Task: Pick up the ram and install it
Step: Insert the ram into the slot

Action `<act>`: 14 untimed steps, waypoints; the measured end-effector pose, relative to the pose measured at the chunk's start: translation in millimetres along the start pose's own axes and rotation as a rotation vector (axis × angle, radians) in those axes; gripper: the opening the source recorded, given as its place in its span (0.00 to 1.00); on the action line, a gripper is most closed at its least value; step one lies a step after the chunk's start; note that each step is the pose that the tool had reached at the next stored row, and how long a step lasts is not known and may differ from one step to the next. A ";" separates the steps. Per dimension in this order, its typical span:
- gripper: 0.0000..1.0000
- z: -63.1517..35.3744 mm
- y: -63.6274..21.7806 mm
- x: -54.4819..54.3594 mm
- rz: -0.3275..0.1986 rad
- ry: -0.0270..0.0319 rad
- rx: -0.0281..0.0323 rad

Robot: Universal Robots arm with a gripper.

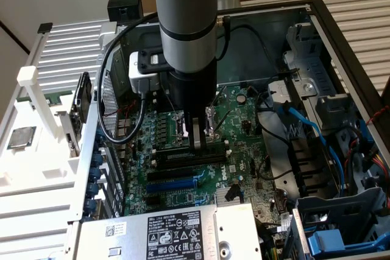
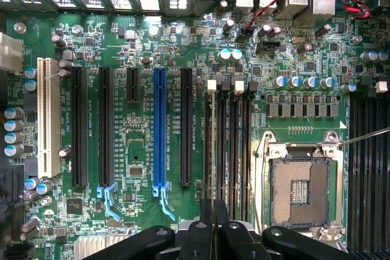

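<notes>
You are working deep inside an open steel computer case (image 1: 341,35), its walls of thin folded sheet metal with hard edges. Below the jaws lies the green motherboard (image 2: 140,150), flat, glossy and crowded with small cans and pins. The gripper (image 2: 213,202) hangs low over it, its black jaws drawn in narrow, almost together. Between them runs a thin pale edge that I take for the ram (image 2: 212,208), seen edge-on and pinched. I can't be sure how deep it sits. The long black plastic memory slots (image 2: 234,144) run straight out ahead of the jaws, the nearest one directly in line with them. The open processor socket (image 2: 300,187), a square bed of fine contacts in a bright metal frame, sits just beside the jaws across the slots. Your risks come from alignment and force. If the stick is a little askew to the slot or its notch is off, pressing down could flex the thin board or skid it sideways toward that bare socket. The white end clips (image 2: 211,84) at the far end from the jaws are small hard plastic. If they stand closed, they will block the stick. A slack grip on such a smooth, slim edge could let it tilt.
</notes>
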State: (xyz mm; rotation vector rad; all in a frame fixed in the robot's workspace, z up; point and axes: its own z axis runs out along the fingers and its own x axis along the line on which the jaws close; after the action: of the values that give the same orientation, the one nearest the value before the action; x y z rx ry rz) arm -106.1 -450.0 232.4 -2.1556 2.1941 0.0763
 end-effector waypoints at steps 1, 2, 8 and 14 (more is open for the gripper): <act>0.12 0.0 -0.1 0.0 0.000 0.0000 0.0000; 0.12 0.0 -0.2 0.0 0.000 0.0001 -0.0001; 0.12 0.0 -0.3 0.0 0.001 0.0001 0.0001; 0.12 0.0 -0.3 0.0 0.009 0.0001 0.0007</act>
State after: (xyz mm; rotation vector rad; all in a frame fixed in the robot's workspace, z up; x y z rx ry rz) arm -105.8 -450.0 232.4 -2.1456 2.2037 0.0758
